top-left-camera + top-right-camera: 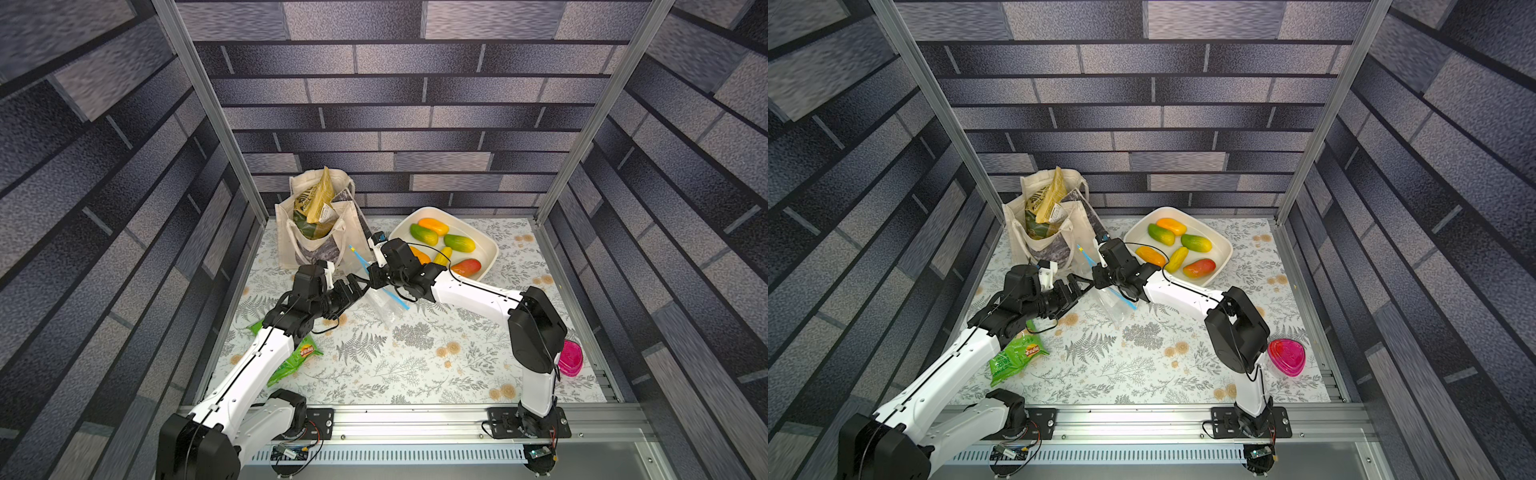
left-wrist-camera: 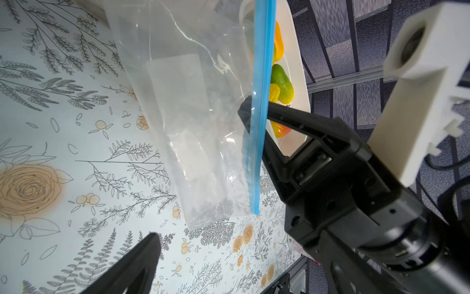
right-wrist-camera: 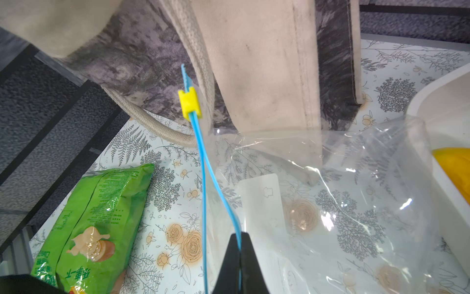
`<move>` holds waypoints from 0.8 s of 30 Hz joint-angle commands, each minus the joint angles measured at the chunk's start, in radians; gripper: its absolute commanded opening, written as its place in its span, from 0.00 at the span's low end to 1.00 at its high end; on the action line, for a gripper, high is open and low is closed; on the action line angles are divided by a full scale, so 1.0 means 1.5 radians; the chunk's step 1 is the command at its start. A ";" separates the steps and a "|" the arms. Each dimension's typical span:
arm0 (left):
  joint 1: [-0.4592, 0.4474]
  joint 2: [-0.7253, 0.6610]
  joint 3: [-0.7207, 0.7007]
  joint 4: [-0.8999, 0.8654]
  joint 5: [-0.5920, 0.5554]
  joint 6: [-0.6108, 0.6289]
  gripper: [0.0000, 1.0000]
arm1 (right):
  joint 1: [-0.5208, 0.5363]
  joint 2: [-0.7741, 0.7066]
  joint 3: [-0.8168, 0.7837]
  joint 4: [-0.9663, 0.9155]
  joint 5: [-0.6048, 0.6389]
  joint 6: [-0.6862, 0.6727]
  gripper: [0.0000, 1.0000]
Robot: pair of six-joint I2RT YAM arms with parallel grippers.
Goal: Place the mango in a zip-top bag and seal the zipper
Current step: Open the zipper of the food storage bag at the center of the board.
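Stage: early. The bag is being readied and no fruit is loaded.
Zip-top bag (image 2: 183,114): held up over the middle of the table (image 1: 415,365), toward the far edge, hanging by its mouth. Whether its bottom touches the table cannot be told.
Contents: none; only the white label patch shows through the clear plastic.
Zipper (image 3: 203,165): unsealed. The two blue lips part between the yellow slider (image 3: 189,103), which sits at the strip's end, and the grip point.
Right gripper (image 3: 239,236): pressed together on one lip of the zipper, carrying the bag; the other lip hangs free.
Left gripper (image 1: 353,291): spread wide, holding nothing, just beside the bag's mouth.
Mangoes (image 1: 459,243): all lie in the white dish (image 1: 494,249) near the table's far right corner, and none is gripped.
Done: bag lifted, mouth unzipped.
Left, by judgement: take the free lip and widen the mouth, fetch one mango, drop it in, and run the slider shut.
Bystanders: the canvas tote (image 1: 316,232) stands by the far left corner and the green packet (image 1: 293,361) by the left edge, both clear of the bag.
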 commanded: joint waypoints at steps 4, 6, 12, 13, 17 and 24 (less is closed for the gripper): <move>0.027 0.039 -0.006 0.062 0.021 -0.007 1.00 | -0.001 -0.066 -0.058 0.067 -0.028 0.040 0.00; 0.030 0.053 -0.007 0.071 0.039 -0.003 1.00 | -0.006 -0.072 -0.063 0.069 -0.042 0.052 0.00; -0.008 0.038 -0.010 0.048 0.010 0.073 1.00 | -0.017 -0.080 -0.046 0.047 -0.051 0.073 0.00; -0.009 0.037 -0.012 0.046 0.009 0.075 1.00 | -0.017 -0.078 -0.042 0.043 -0.051 0.073 0.00; -0.021 0.042 -0.013 0.052 -0.002 0.090 1.00 | -0.017 -0.062 -0.019 0.032 -0.053 0.077 0.00; -0.071 0.092 0.046 -0.026 -0.146 0.117 1.00 | -0.017 -0.051 -0.009 0.031 -0.058 0.083 0.00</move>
